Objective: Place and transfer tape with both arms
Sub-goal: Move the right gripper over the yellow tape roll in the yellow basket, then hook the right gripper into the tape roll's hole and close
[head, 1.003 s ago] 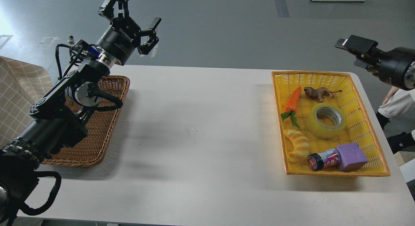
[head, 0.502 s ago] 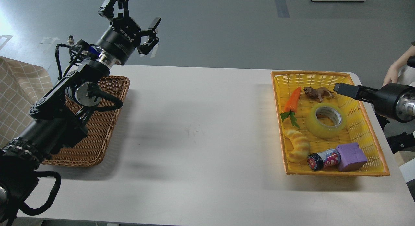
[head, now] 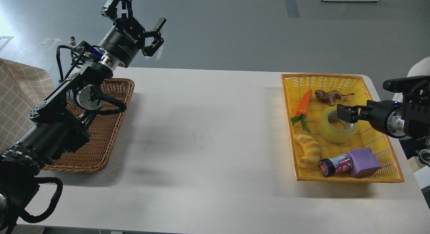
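We see the tape [head: 337, 129], a thick translucent yellow roll with a grey-white core, lying flat in the yellow basket [head: 386, 150] on the right. Our right gripper [head: 346, 113] hangs over its core; whether its fingers are spread we cannot tell. Our left gripper [head: 139, 22] is raised far left, fingers spread wide.
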`<state>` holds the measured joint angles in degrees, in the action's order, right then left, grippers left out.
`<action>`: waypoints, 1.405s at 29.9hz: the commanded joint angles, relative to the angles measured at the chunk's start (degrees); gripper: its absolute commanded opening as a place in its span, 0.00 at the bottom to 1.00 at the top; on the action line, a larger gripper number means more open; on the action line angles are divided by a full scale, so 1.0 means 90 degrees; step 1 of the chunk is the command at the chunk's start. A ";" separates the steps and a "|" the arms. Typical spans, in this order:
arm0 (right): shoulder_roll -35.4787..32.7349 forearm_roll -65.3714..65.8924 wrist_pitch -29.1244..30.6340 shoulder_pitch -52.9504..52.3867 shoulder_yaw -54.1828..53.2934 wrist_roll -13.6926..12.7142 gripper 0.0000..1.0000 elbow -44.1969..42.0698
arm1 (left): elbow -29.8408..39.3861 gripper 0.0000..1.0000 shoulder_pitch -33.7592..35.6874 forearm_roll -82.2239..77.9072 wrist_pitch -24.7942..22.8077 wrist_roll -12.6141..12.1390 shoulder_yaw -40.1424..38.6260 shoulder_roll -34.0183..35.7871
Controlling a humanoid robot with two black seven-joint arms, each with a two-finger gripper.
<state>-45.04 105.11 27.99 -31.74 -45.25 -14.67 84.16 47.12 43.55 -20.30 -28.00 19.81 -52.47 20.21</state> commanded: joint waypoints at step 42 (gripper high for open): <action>0.1439 0.0773 0.0001 -0.0154 0.0038 -0.0001 0.67 -0.2426 | -0.0001 0.98 0.0034 0.0009 0.0000 0.0006 0.0000 0.0000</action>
<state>-33.13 112.15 28.00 -33.13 -44.91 -14.68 63.60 47.11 43.89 -20.22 -28.00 19.86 -52.48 20.37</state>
